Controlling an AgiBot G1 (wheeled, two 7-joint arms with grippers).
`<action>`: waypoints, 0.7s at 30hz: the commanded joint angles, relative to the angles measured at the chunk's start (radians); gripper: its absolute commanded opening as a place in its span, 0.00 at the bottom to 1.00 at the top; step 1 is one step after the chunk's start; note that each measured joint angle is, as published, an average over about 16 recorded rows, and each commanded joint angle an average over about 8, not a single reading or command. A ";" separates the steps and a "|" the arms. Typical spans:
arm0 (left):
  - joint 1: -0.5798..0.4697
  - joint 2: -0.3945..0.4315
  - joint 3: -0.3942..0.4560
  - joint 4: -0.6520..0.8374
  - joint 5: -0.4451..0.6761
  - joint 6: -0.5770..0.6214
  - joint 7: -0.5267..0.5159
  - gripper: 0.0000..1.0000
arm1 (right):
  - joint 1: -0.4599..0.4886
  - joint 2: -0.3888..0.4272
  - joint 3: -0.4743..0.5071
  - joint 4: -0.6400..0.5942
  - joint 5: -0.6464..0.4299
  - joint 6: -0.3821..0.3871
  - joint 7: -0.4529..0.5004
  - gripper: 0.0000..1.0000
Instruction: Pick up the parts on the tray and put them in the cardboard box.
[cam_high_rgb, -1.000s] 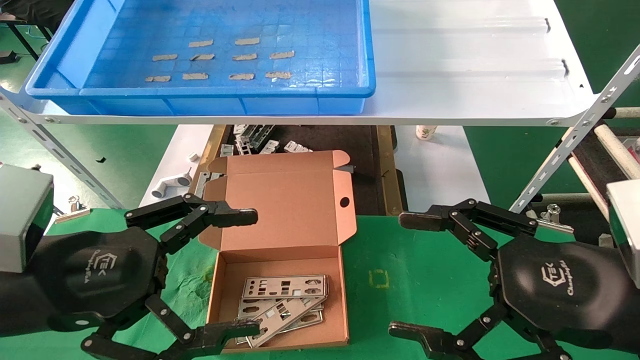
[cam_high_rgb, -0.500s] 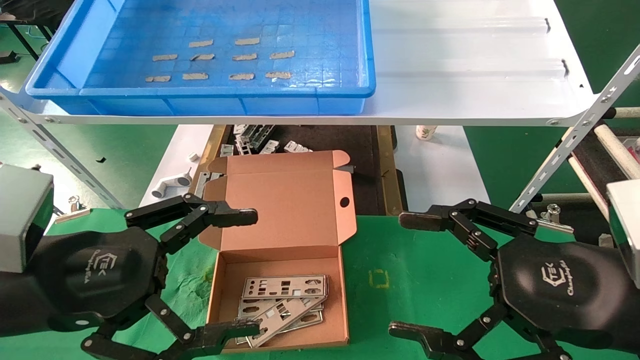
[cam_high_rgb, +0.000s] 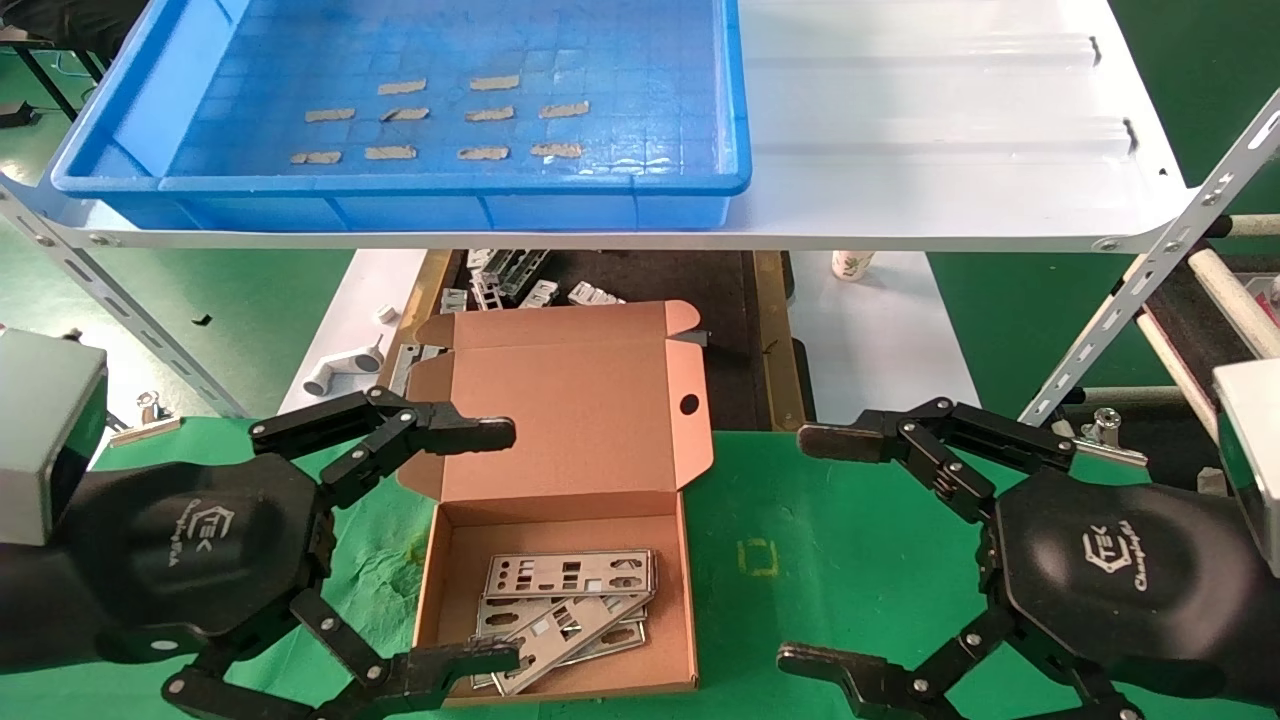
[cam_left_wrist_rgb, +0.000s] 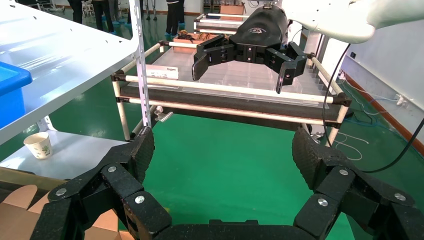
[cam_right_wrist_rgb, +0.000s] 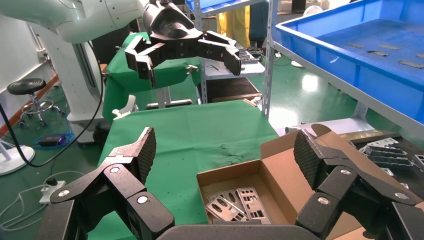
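Observation:
The blue tray (cam_high_rgb: 440, 185) on the white shelf holds only strips of tan tape; no parts lie in it. The open cardboard box (cam_high_rgb: 680, 600) stands on the green cloth, lid flap (cam_high_rgb: 570, 410) back. Several silver parts (cam_high_rgb: 570, 600) lie stacked inside it; they also show in the right wrist view (cam_right_wrist_rgb: 237, 202). My left gripper (cam_high_rgb: 495, 545) is open and empty, at the box's left side. My right gripper (cam_high_rgb: 815, 550) is open and empty, to the right of the box. In the left wrist view my left gripper (cam_left_wrist_rgb: 222, 152) frames bare green cloth.
The white shelf (cam_high_rgb: 950, 130) overhangs the far end of the work area, held by slotted grey posts (cam_high_rgb: 1150, 280). Below it, grey metal brackets (cam_high_rgb: 520, 280) lie on a dark mat. A paper cup (cam_high_rgb: 850, 263) stands on the white table. A white pipe fitting (cam_high_rgb: 345, 370) lies at left.

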 joint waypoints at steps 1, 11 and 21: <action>0.000 0.000 0.000 0.000 0.000 0.000 0.000 1.00 | 0.000 0.000 0.000 0.000 0.000 0.000 0.000 1.00; 0.000 0.000 0.000 0.000 0.000 0.000 0.000 1.00 | 0.000 0.000 0.000 0.000 0.000 0.000 0.000 1.00; 0.000 0.000 0.000 0.000 0.000 0.000 0.000 1.00 | 0.000 0.000 0.000 0.000 0.000 0.000 0.000 1.00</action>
